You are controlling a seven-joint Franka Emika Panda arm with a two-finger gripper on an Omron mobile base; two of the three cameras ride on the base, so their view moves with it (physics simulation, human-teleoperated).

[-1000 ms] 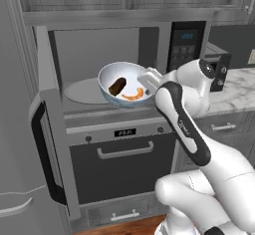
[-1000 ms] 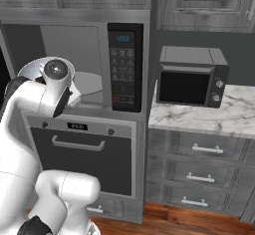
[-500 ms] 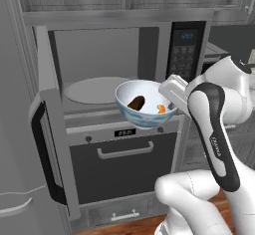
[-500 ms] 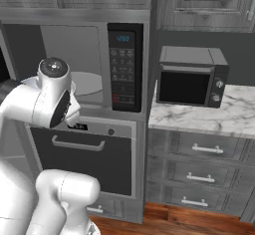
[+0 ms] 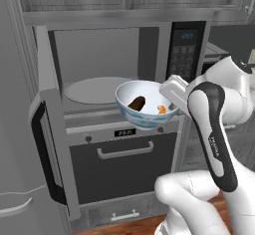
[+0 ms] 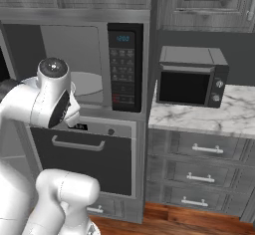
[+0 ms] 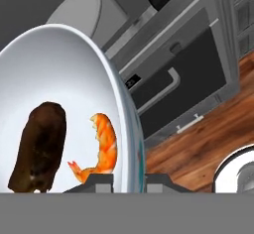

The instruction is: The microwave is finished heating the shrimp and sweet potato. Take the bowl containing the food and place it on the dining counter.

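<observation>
The white-blue bowl (image 5: 143, 113) hangs in the air in front of the open microwave (image 5: 107, 62), just above the oven's top edge. Inside it lie the dark brown sweet potato (image 5: 137, 102) and the orange shrimp (image 5: 161, 109). My gripper (image 5: 168, 103) is shut on the bowl's right rim. The hand view looks into the bowl (image 7: 64, 79), with the sweet potato (image 7: 39, 146) left of the shrimp (image 7: 101, 148) and the rim pinched in my gripper (image 7: 130, 181). I cannot tell whether the marble counter (image 6: 219, 117) to the right is the dining counter.
The microwave door (image 5: 47, 144) stands swung out to the left. A bare turntable plate (image 5: 94, 89) sits inside. Below is the oven with its horizontal handle (image 5: 124, 152). A small black appliance (image 6: 191, 77) stands on the marble counter over grey drawers (image 6: 206, 149). Wooden floor (image 7: 198, 144) lies below.
The bowl, held at its rim, has come out of the microwave cavity, moving right, down and toward the base. My arm has drawn back with it.
</observation>
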